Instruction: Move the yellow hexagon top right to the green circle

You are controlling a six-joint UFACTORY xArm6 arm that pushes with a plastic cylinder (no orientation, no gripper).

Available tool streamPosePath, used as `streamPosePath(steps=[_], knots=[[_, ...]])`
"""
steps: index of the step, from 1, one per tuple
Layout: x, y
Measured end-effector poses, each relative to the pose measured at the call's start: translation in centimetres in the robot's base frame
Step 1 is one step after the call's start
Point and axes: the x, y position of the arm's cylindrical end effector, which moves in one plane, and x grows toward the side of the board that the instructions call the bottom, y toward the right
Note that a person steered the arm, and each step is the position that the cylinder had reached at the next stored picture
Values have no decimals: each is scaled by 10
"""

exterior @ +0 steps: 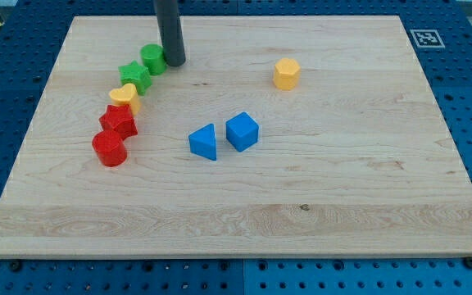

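The yellow hexagon stands alone on the wooden board, right of the middle near the view's top. The green circle stands at the upper left, at the top of a curved row of blocks. My tip is just to the right of the green circle, touching or nearly touching it. The yellow hexagon is well to the right of my tip, apart from it.
Below the green circle lie a green star, a yellow heart, a red star and a red cylinder. A blue triangle and a blue cube sit mid-board. The board's top edge is close behind my tip.
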Motion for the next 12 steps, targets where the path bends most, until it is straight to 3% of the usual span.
streamPosePath(steps=[3, 4, 6, 7, 8, 9, 11, 12], knots=[[0, -24], [-3, -8], [-36, 95], [-34, 179], [-8, 267], [52, 317], [67, 313], [67, 284]])
